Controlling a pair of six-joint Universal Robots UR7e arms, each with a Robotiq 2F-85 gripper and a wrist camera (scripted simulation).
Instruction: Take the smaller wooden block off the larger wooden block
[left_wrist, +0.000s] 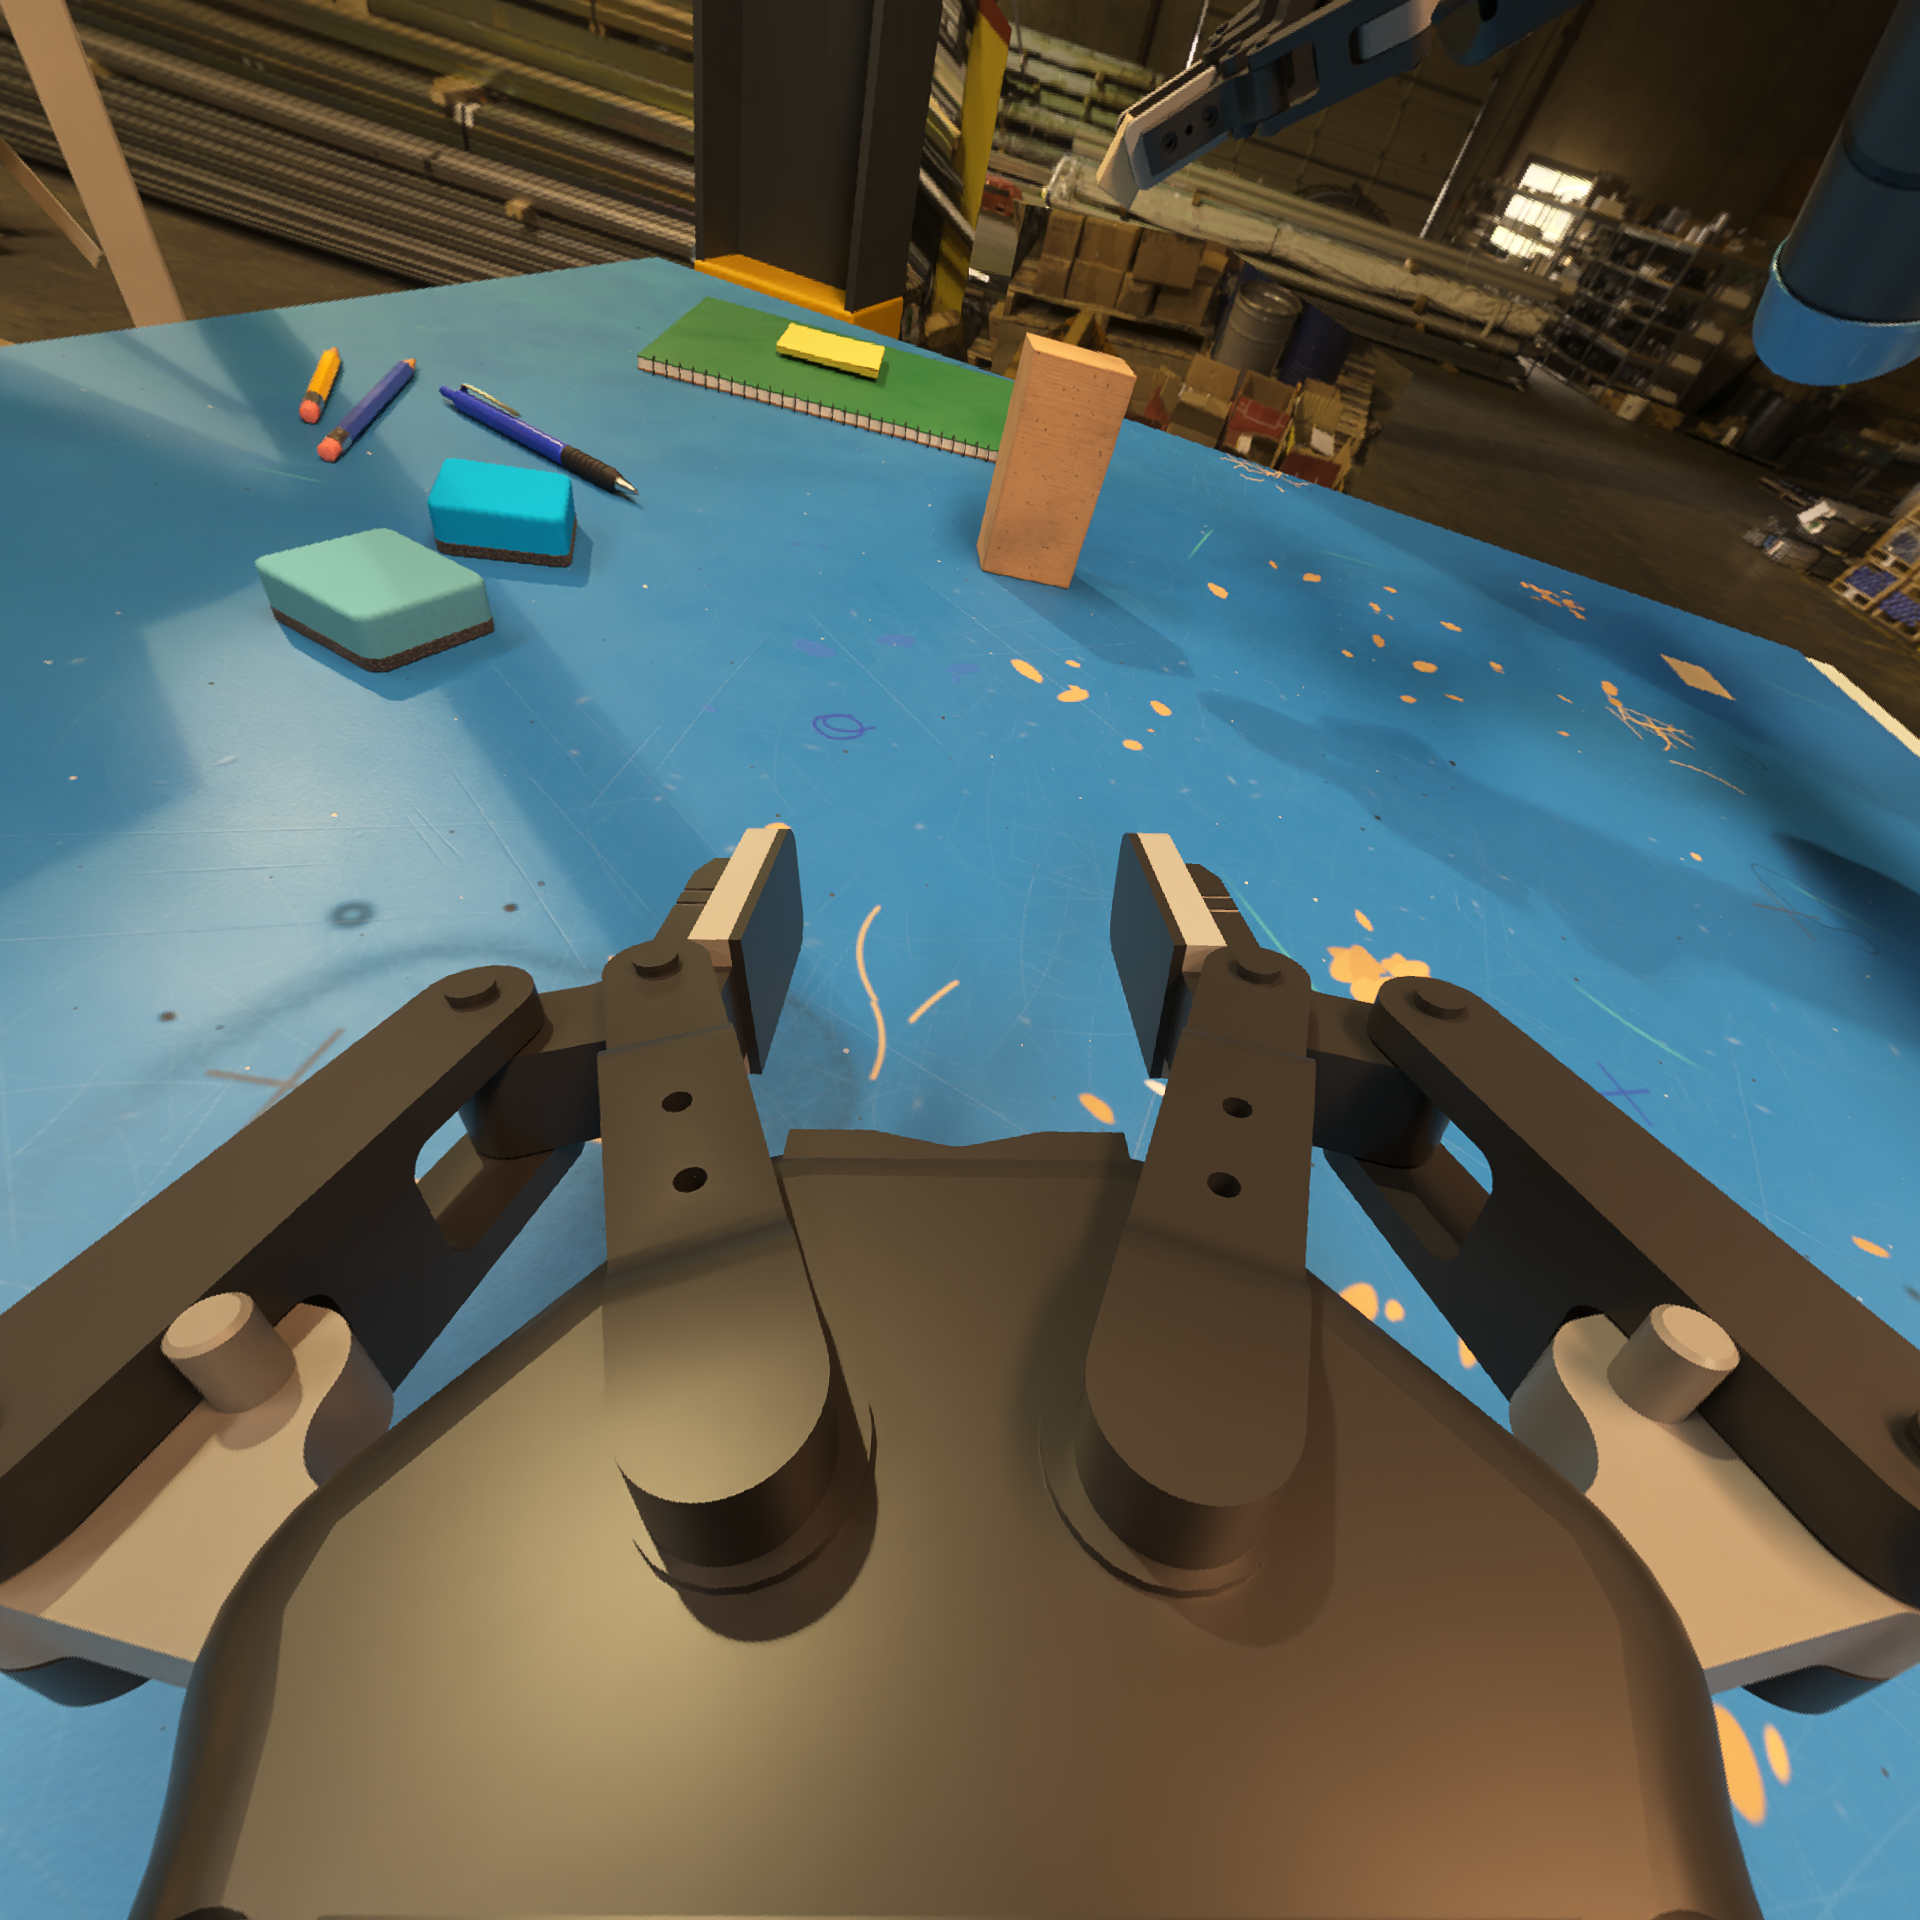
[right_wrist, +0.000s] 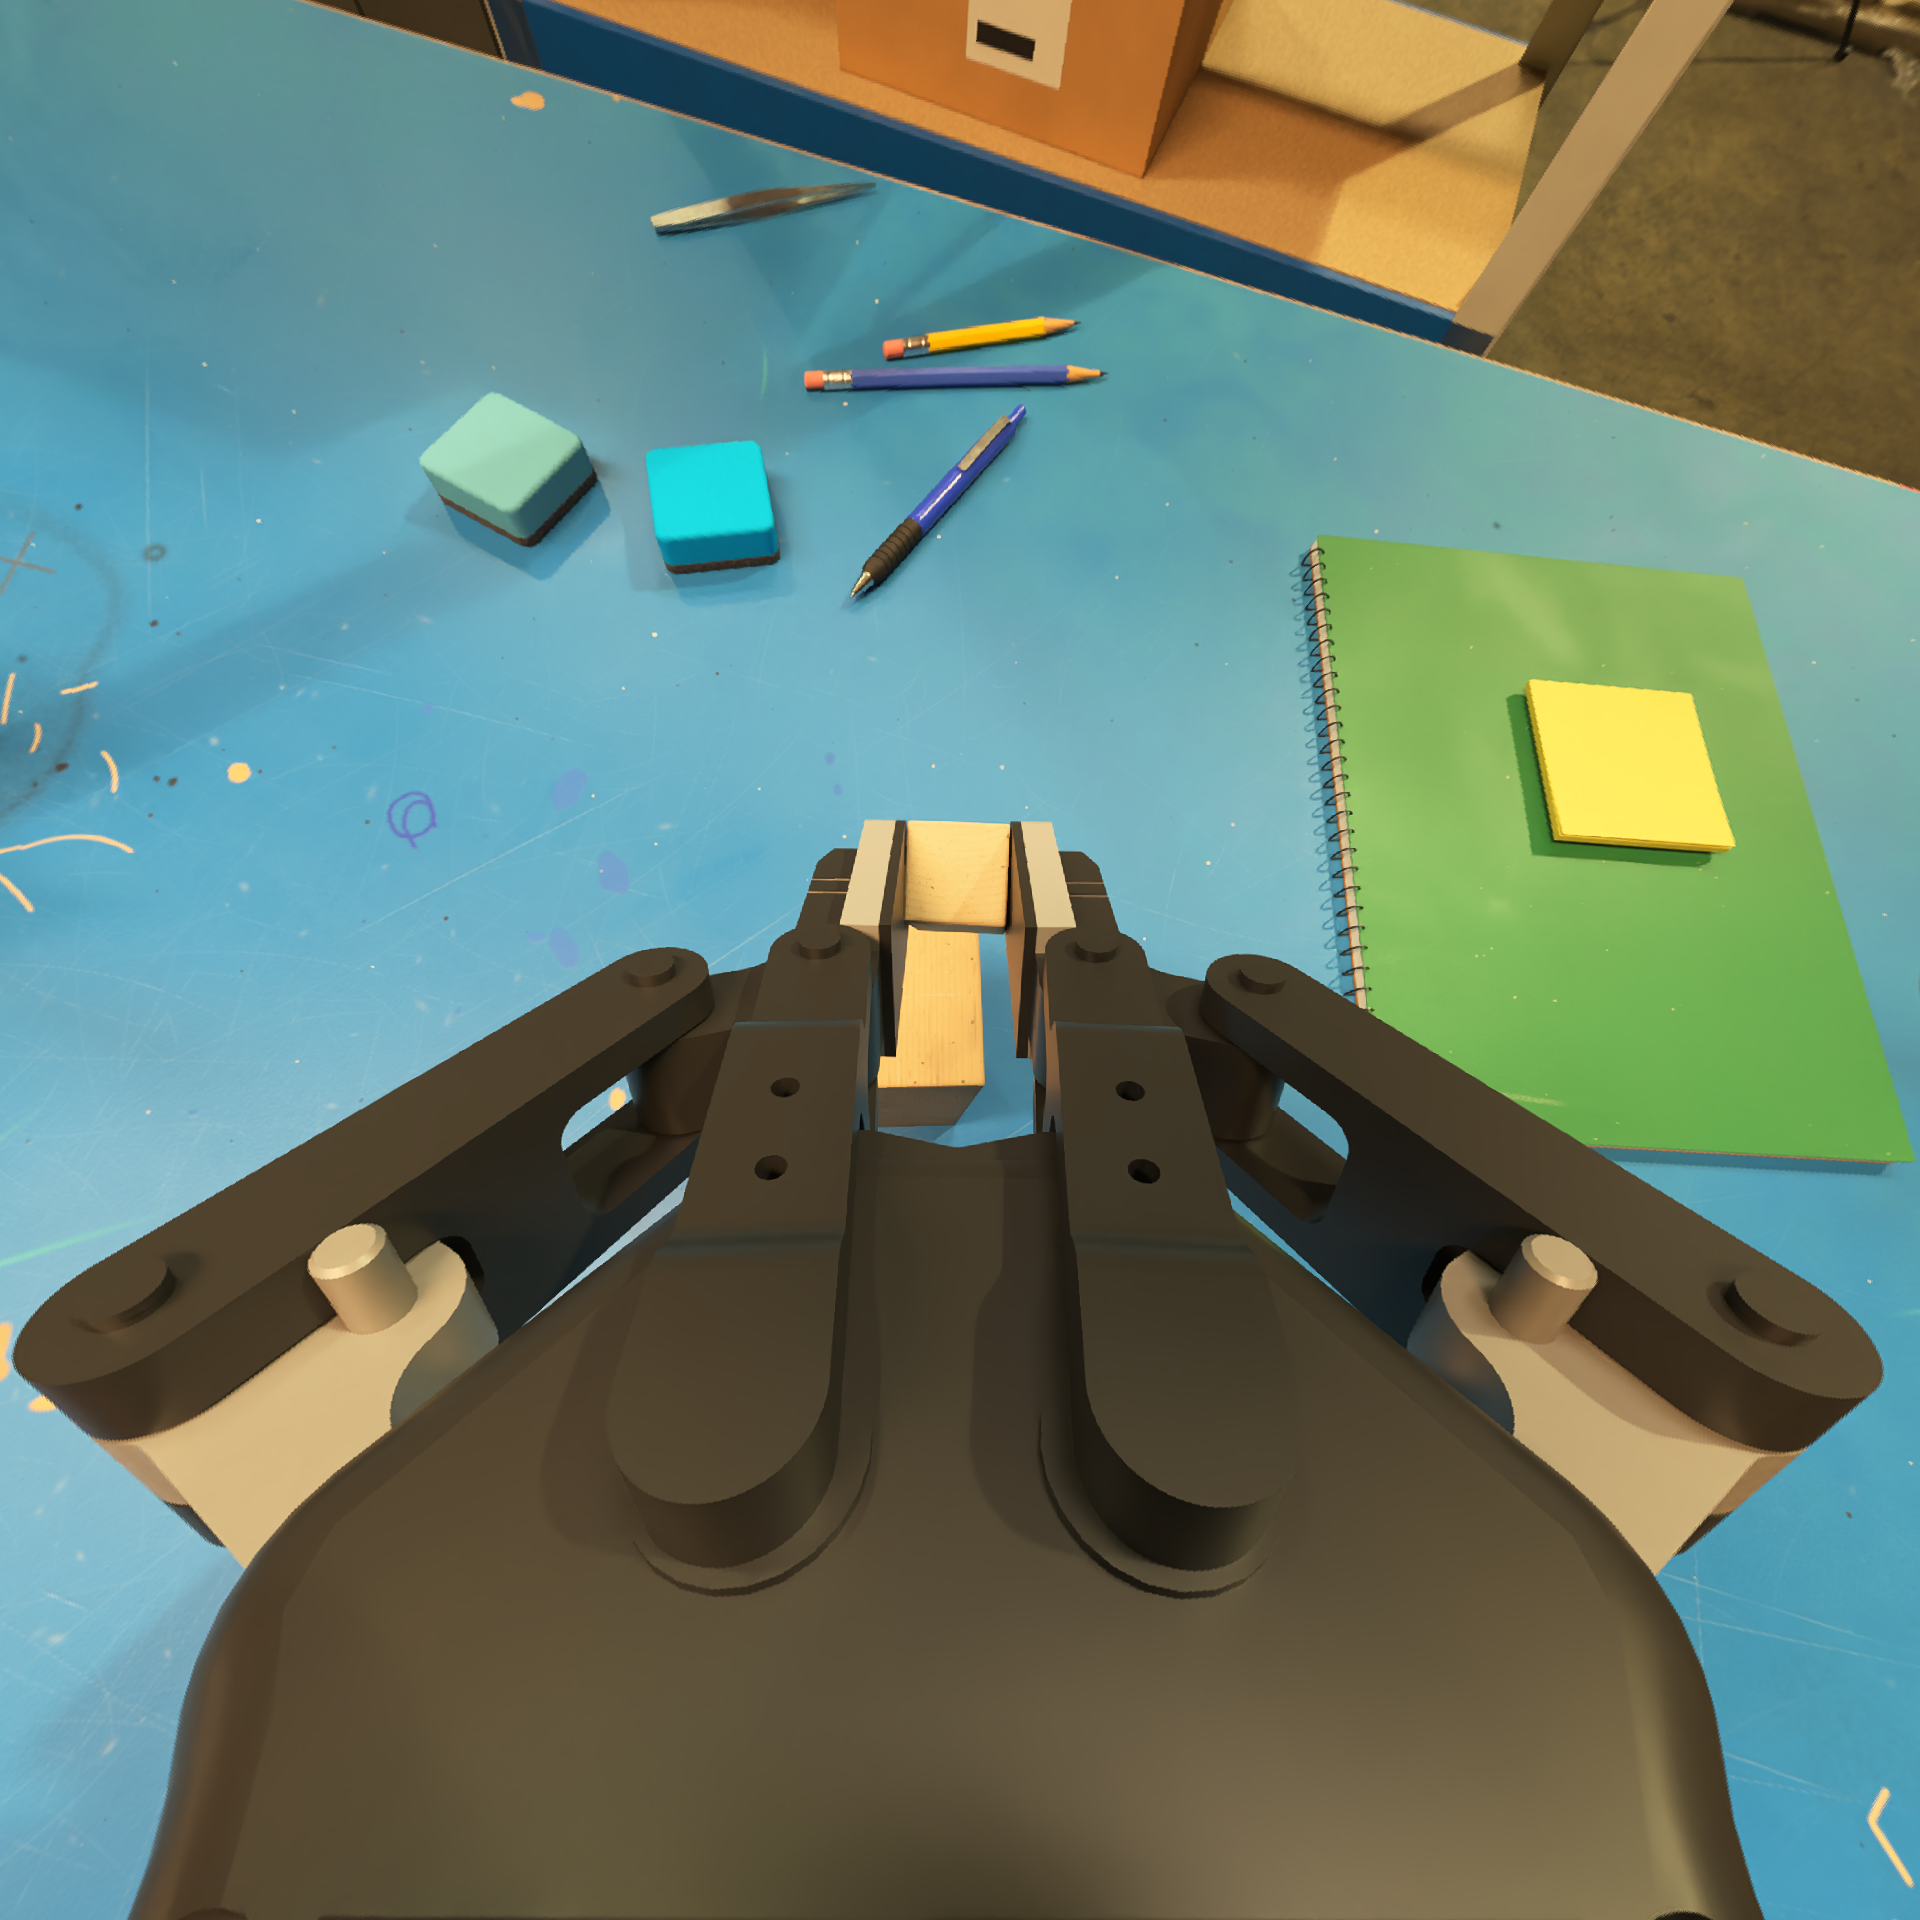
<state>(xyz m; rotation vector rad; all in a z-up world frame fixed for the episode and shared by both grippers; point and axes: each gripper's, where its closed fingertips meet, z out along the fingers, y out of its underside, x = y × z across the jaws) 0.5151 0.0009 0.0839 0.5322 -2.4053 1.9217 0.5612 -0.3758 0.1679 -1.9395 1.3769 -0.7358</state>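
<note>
My right gripper (right_wrist: 958, 836) is shut on the smaller wooden block (right_wrist: 956, 878), a pale cube held between its pads. The larger wooden block (right_wrist: 930, 1023) shows below it, between the fingers, and I cannot tell whether the two touch. In the left wrist view the larger block (left_wrist: 1055, 462) stands upright on the blue table (left_wrist: 727, 727), next to the notebook. The right gripper (left_wrist: 1138, 156) hangs well above it there, and the small block is hidden. My left gripper (left_wrist: 961, 847) is open and empty, low over the table, nearer than the block.
A green spiral notebook (right_wrist: 1600, 852) with a yellow sticky pad (right_wrist: 1621, 764) lies right of the blocks. Two foam erasers (right_wrist: 509, 462) (right_wrist: 712, 502), a blue pen (right_wrist: 940, 499), two pencils (right_wrist: 977, 336) (right_wrist: 951, 376) and tweezers (right_wrist: 758, 205) lie beyond. A cardboard box (right_wrist: 1013, 73) stands past the table edge.
</note>
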